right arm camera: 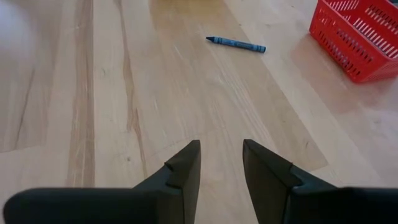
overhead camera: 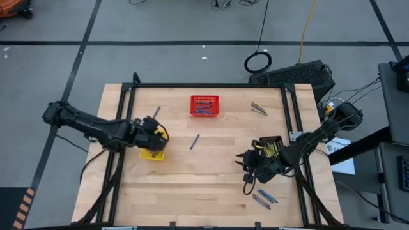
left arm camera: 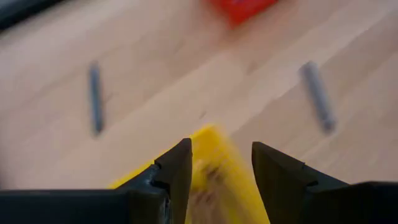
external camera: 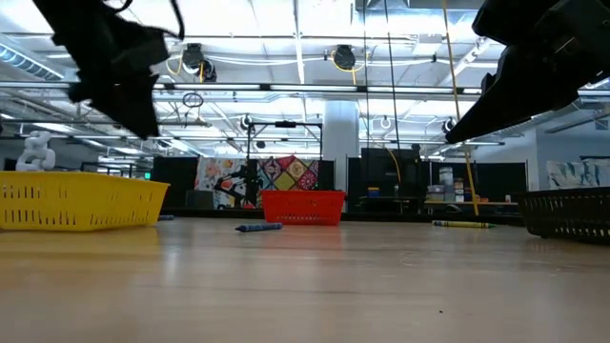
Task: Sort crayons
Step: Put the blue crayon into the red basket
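My left gripper (left arm camera: 221,152) stands open above the yellow basket (left arm camera: 217,180), at the table's left (overhead camera: 158,135), with nothing between its fingers. My right gripper (right arm camera: 221,163) hovers open over bare wood at the right (overhead camera: 246,165), beside the black basket (overhead camera: 271,147). Crayons lie flat on the table. These are a blue one (overhead camera: 194,141) at the centre (right arm camera: 236,44), a grey one (overhead camera: 156,112) at the far left, yellow-green ones (overhead camera: 258,108) at the far right, and blue and grey ones (overhead camera: 264,197) near the front right. The red basket (overhead camera: 204,105) holds blue crayons.
A black frame (overhead camera: 211,85) runs along the table's far edge and down both sides. Open wood lies in the table's middle and along the near edge. In the low view, the yellow basket (external camera: 76,200), red basket (external camera: 303,206) and black basket (external camera: 572,211) stand in a row.
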